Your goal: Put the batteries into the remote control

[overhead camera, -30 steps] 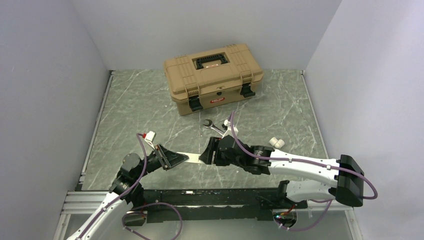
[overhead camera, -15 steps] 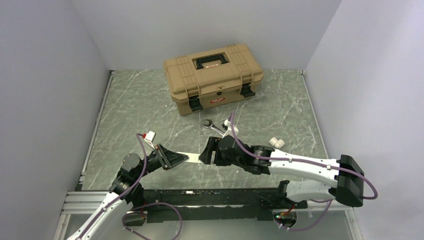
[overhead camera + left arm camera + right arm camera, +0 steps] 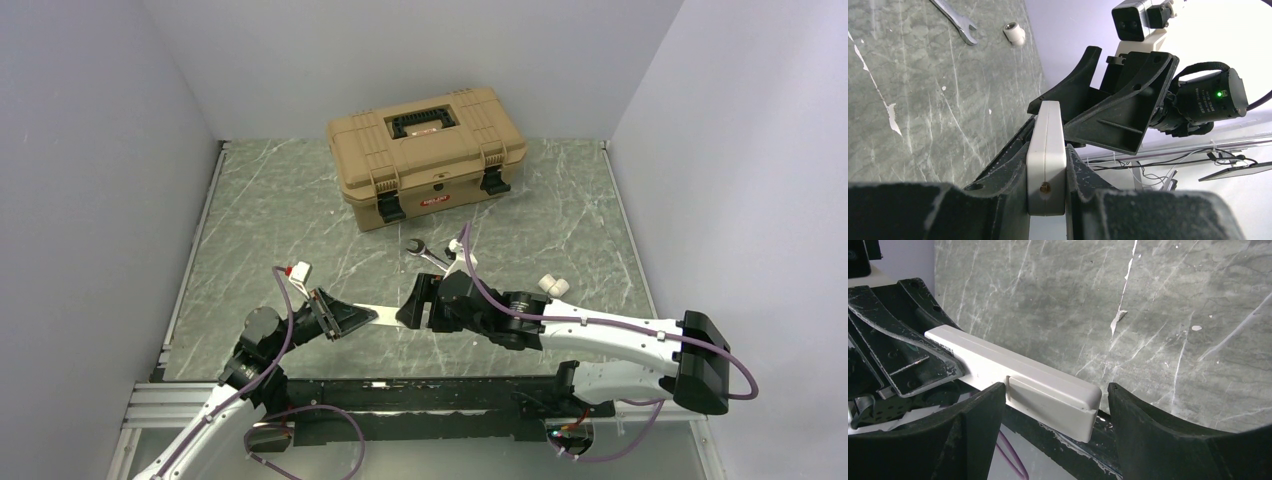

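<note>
The remote control (image 3: 388, 317) is a slim white bar held level well above the table's near edge. My left gripper (image 3: 366, 318) is shut on its left end; in the left wrist view both pads press the remote control (image 3: 1046, 170) at the left gripper (image 3: 1047, 142). My right gripper (image 3: 408, 308) is open around the other end. In the right wrist view the remote control (image 3: 1013, 372) lies between the fingers of the right gripper (image 3: 1054, 390), with a small gap at its right end. The batteries are out of view.
A tan toolbox (image 3: 425, 150) stands shut at the back. A steel wrench (image 3: 427, 255) (image 3: 955, 20) lies just behind the right gripper, with a small white fitting (image 3: 1014, 34) near it. Grey walls close in the left, right and back.
The right gripper's jaws have spread wider around the remote's end. The left gripper and the remote have not moved.
</note>
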Action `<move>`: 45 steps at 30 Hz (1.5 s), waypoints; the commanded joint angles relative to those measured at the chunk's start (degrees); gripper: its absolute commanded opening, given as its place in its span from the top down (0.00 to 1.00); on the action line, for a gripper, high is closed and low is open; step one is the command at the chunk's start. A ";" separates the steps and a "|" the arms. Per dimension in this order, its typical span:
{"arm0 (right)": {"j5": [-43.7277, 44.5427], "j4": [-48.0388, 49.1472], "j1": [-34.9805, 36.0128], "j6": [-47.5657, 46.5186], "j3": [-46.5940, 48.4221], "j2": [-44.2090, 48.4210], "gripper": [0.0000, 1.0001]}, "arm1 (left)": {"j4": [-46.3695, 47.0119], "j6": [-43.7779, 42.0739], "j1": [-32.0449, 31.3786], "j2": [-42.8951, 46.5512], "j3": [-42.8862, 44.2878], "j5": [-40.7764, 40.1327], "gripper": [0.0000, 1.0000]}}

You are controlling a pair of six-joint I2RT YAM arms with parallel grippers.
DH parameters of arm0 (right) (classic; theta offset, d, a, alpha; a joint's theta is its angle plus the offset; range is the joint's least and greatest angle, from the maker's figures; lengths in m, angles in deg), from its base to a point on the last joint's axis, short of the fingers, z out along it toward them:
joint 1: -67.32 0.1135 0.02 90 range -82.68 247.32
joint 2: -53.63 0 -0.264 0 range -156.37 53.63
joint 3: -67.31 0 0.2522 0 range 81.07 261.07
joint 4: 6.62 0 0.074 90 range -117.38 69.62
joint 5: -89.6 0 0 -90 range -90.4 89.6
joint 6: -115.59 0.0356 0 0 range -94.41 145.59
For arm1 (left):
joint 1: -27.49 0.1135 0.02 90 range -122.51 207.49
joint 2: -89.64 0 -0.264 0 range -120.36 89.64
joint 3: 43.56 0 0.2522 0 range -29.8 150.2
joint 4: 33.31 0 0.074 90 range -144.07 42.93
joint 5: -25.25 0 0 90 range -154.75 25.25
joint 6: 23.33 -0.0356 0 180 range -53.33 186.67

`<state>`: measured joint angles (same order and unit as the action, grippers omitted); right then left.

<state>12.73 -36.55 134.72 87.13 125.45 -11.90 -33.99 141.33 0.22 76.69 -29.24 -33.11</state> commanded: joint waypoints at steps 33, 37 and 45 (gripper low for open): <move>0.64 0.13 0.17 0.07 0.20 1.77 0.39 | 5.16 0.89 -0.24 0.28 -3.81 0.97 1.00; 0.93 -0.25 0.16 0.20 0.14 2.23 0.42 | 5.11 0.85 -0.24 0.32 -3.81 0.93 1.00; 0.87 -0.15 0.19 0.28 -0.26 2.67 0.45 | 5.29 0.87 -0.23 0.03 -3.63 0.95 1.00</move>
<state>13.06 -37.62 134.65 87.33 125.41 -9.98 -32.79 141.39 0.24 76.32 -29.24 -33.14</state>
